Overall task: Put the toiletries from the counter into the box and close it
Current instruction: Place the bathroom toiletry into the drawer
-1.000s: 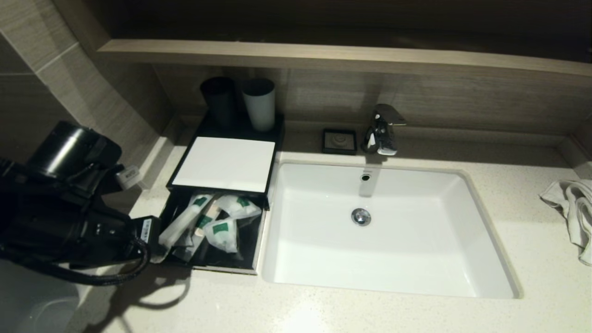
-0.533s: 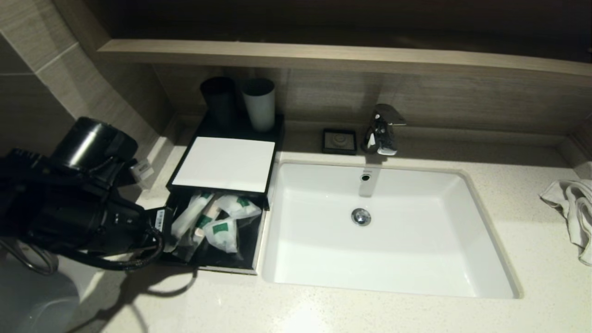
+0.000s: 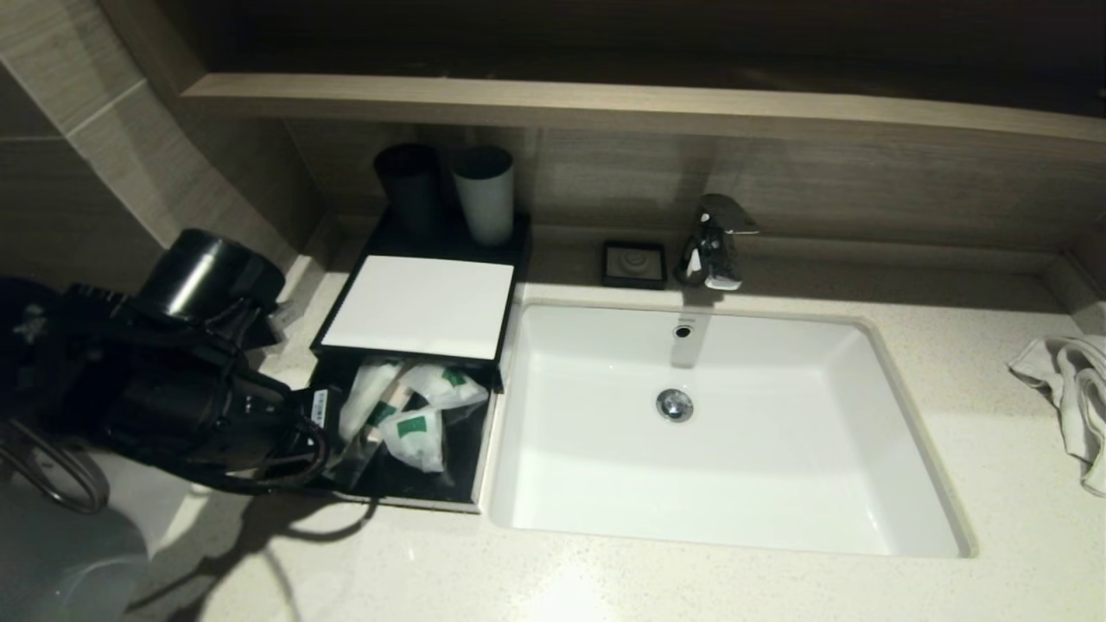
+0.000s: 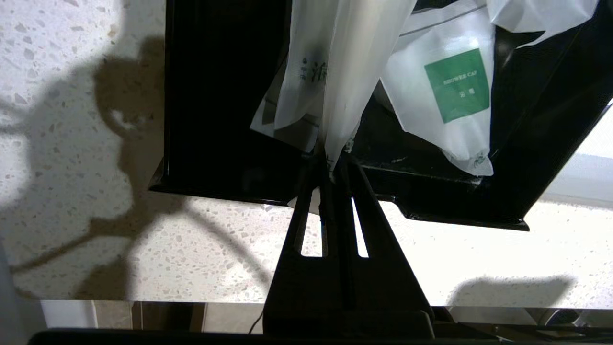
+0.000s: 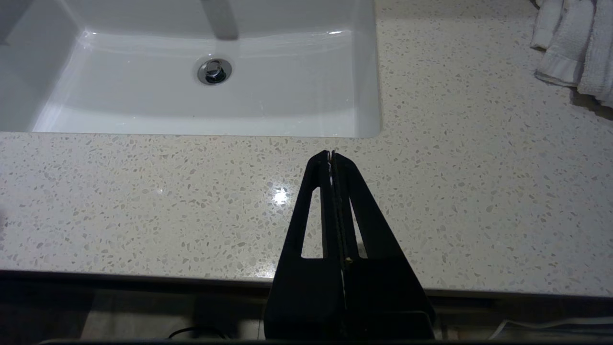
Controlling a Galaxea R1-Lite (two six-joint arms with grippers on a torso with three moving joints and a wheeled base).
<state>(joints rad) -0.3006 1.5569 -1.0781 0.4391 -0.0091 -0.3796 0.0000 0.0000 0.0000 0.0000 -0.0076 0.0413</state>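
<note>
The left gripper (image 4: 330, 160) is seen at the lower left of the head view, at the left edge of the open black box (image 3: 471, 449). Its fingers (image 4: 357, 191) are pressed together on the end of a long white sachet (image 4: 335, 72), which is pinched between them and hangs over the box interior. In the left wrist view the sachet is shown partly above a second flat packet (image 4: 275, 115) lying under it.

Inside the box, more toiletries are seen: a white pouch with a green label (image 4: 455, 86) lies just beside the held sachet, and another pouch (image 3: 445, 384) rests nearer the lid. The white lid (image 3: 423, 304) is slid back over the far half of the box, so that the near half is left uncovered. Two cups (image 3: 484, 194) are stood behind the lid, at the upper left of the head view.

The right gripper (image 5: 331, 155) is not visible in the head view; in its own wrist view it is held above the speckled counter (image 5: 143, 201), in front of the sink (image 5: 287, 115), with its fingers closed together on nothing. A towel (image 3: 1071, 389) is seen at the right edge of the head view, and a tap (image 3: 713, 242) behind the sink.
</note>
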